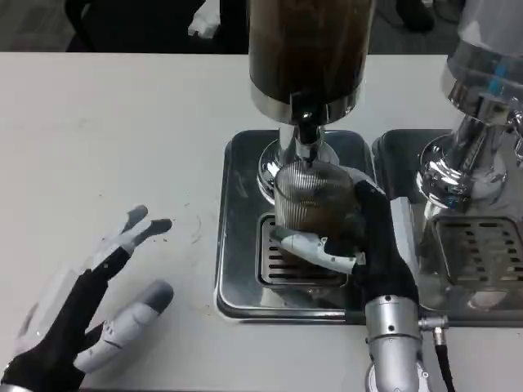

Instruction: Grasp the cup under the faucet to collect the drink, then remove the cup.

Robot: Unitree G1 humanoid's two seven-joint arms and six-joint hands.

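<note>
dispenser tank [309, 41] cut off above, cup [310, 196] base behind fingers [315, 247]

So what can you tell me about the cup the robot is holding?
The cup is a clear, ribbed glass with brown drink showing inside. It stands upright under the faucet of the dark drink dispenser, above the slotted grate of the metal drip tray. The right hand grips it, white fingers wrapped across its lower front.
</note>
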